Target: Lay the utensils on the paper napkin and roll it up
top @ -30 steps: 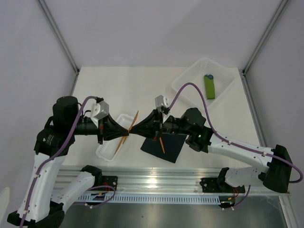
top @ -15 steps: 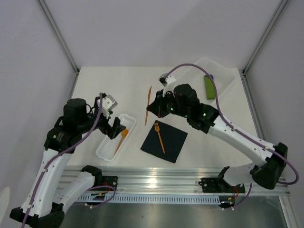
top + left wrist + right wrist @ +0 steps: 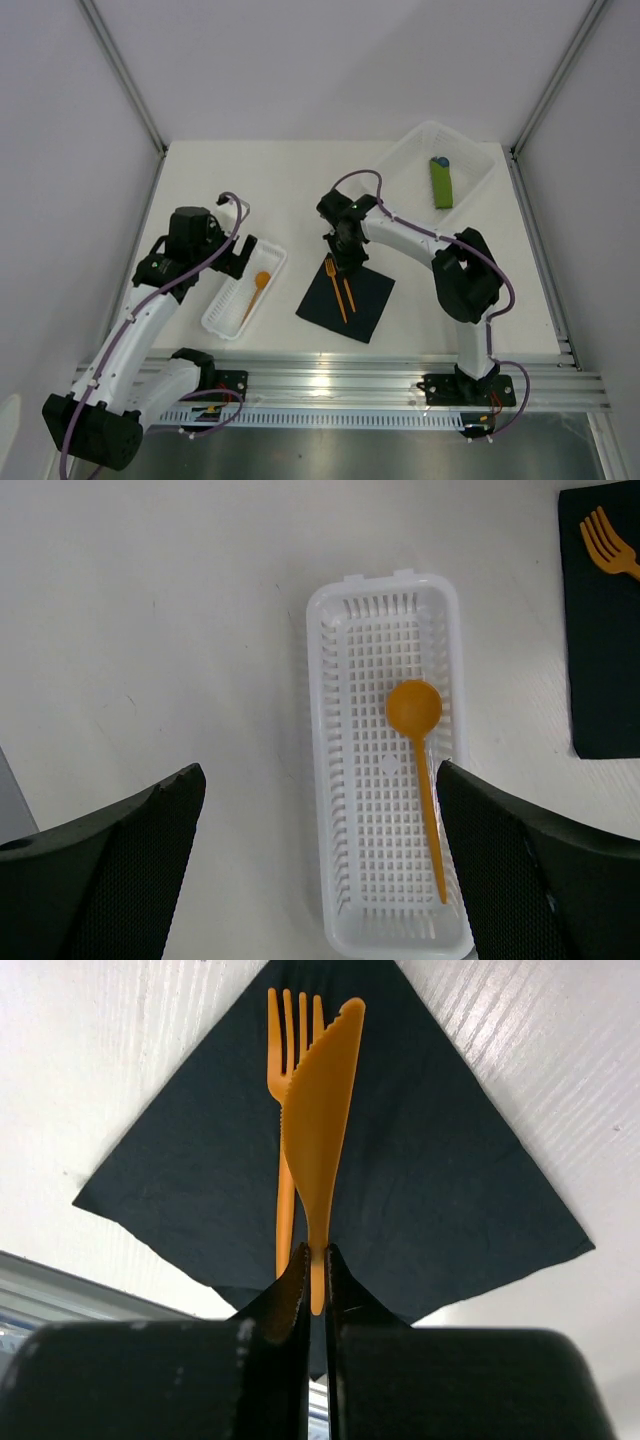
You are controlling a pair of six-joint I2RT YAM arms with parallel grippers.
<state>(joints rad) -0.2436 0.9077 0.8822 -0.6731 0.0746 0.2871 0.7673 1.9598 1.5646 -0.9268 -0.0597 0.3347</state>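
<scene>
At the left the left gripper (image 3: pixel 238 258) hangs over the white table (image 3: pixel 250 180) with its jaws spread wide and nothing between them; in its wrist view the two black fingers (image 3: pixel 130 850) frame the long white slotted plastic basket (image 3: pixel 340 780) from either side without touching it. In that basket lies the orange plastic round-bowled spoon (image 3: pixel 427 790), set along the basket's right half with the bowl towards the far end and the handle running to the near end. Just right of the basket, apart from it, the flat black square paper napkin (image 3: pixel 368 302) lies on the table turned corner-on like a diamond; the slim orange plastic fork (image 3: pixel 335 288) rests on it, tines towards the far corner. The right gripper (image 3: pixel 345 258) points down over the napkin's far part, pinched tight on the middle of the orange plastic serrated knife (image 3: pixel 320 1130) - the blade runs beside the fork and, in the wrist view, partly crosses the right-hand tines; whether the knife touches the paper I cannot tell. Well apart at the far right stands the clear plastic rectangular tub (image 3: pixel 400 160) - inside it lies the green rolled bundle with a blue tip (image 3: pixel 441 183).
</scene>
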